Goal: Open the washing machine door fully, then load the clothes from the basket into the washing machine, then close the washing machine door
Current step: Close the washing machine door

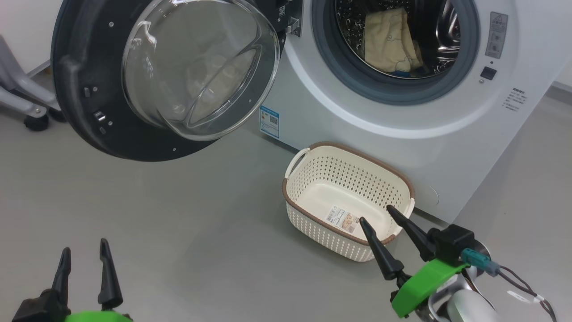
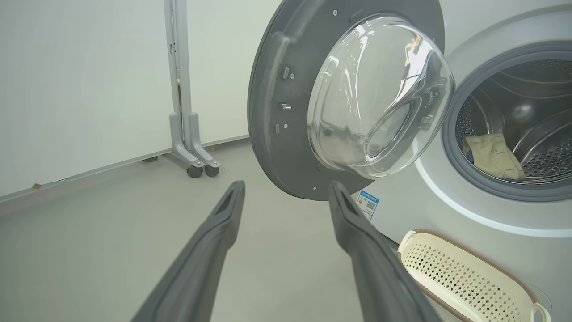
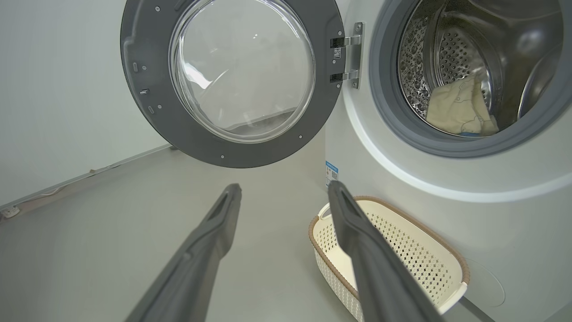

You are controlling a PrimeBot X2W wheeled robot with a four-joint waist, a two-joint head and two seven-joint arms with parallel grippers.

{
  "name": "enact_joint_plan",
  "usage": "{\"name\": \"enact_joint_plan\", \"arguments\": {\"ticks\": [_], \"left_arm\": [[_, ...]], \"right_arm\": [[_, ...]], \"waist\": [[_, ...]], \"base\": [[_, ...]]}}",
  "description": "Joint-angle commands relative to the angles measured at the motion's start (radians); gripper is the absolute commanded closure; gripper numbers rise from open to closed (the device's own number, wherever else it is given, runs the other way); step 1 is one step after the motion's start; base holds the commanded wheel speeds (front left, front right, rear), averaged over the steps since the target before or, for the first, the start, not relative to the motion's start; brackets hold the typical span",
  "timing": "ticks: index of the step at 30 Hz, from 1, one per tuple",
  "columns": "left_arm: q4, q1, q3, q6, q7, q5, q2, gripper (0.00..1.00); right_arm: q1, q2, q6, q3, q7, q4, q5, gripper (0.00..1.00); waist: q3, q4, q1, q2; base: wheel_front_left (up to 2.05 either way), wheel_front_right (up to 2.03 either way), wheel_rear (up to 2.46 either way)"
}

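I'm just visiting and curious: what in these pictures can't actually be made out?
- Head view: top of the washing machine, cut off by the upper edge.
- Head view: print on the label inside the basket, too small to read.
- Every view: how many clothes lie in the drum; they are bunched, lower edge behind the gasket.

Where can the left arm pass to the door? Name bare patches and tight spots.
Bare floor runs wide between the left gripper and the washing machine door, left of the basket. The tight spot: the basket sits close to the washing machine, with the right gripper over its near rim.
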Motion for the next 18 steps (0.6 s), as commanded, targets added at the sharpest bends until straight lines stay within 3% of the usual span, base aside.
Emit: {"name": "enact_joint_plan", "arguments": {"ticks": [1,18], "left_arm": [[-0.032,-0.031,0.043,-0.005,-0.011,0.013,0.006,0.0],[-0.018,-0.039,0.036,-0.01,-0.011,0.019,0.003,0.0]], "right_arm": [[-0.055,-0.004,-0.003,0.021,-0.007,-0.022,0.004,0.0],[-0.044,-0.004,-0.003,0.015,-0.007,-0.025,0.003,0.0]], "waist": [[0.0,0.0,0.0,0.0],[-0.003,-0.003,0.0,0.0]], "base": [[0.0,0.0,0.0],[0.0,0.0,0.0]]}}
